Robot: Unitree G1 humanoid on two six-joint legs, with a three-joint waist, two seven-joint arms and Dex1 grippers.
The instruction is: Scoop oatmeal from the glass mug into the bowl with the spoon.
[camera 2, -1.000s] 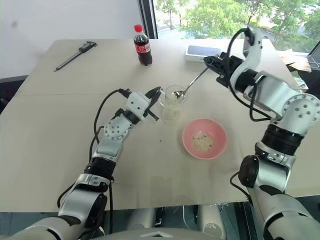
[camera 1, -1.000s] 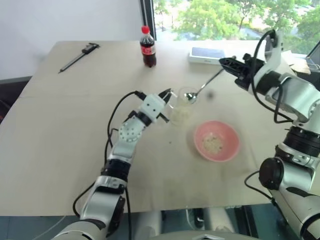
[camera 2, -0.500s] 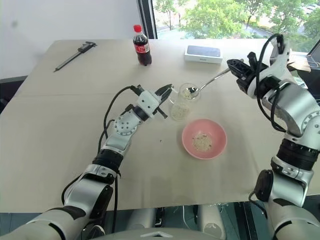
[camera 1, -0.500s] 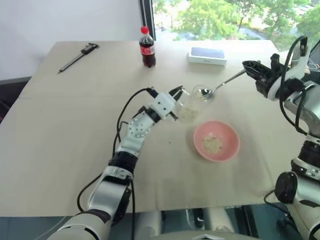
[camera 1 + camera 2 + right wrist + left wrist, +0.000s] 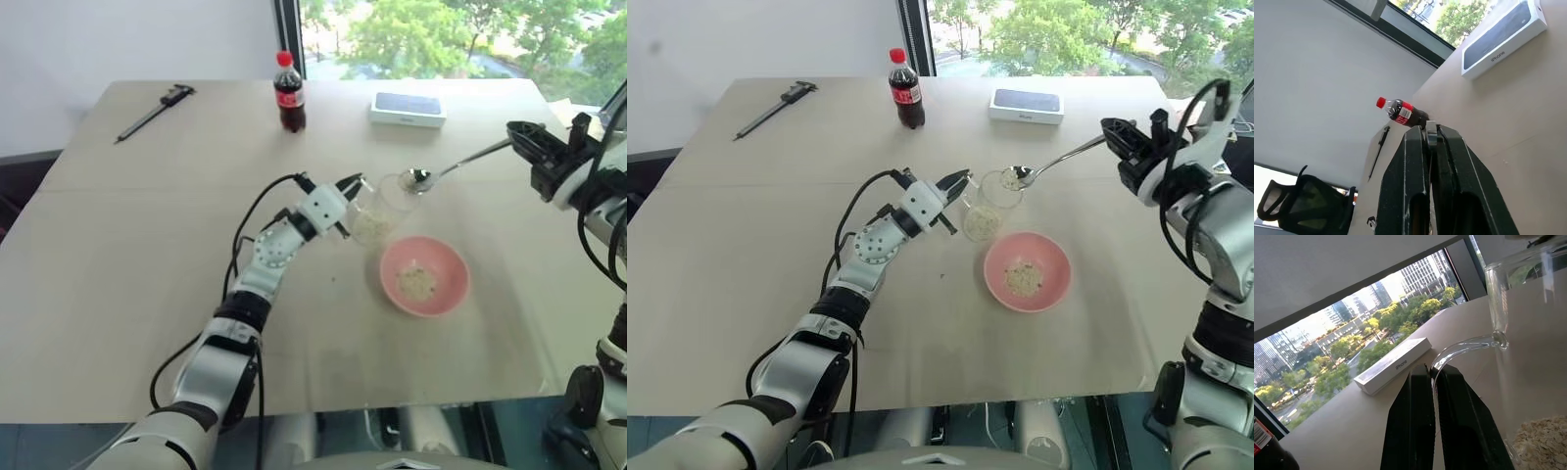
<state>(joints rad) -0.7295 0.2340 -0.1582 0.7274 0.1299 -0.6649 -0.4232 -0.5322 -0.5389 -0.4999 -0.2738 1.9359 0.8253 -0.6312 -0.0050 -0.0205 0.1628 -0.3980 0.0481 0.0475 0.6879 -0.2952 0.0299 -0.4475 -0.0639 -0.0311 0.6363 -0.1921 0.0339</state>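
On the bench, ordered by size: the bowl sits just right of and nearer than our left hand, below and to the left of our right hand; the mug is tipped in the left hand toward the bowl; the spoon reaches leftward from the right hand, its loaded tip over the mug's rim.

Our left hand is pinched narrow on the mug's handle; our right is clamped tight on the spoon's handle. Oatmeal lies in the bowl, more in the mug's bottom, and a little rides in the spoon.

We judge the risks so: the spoon is held far out along a thin handle, so a wrist roll on the way to the bowl could shed flakes onto the bench; the tilted mug, held only by its handle, could swing or spill.

Our left wrist view shows the pinch on the glass handle and the oats in the mug from close by, which the head views leave small. The head views give the spoon's place over mug and bowl.
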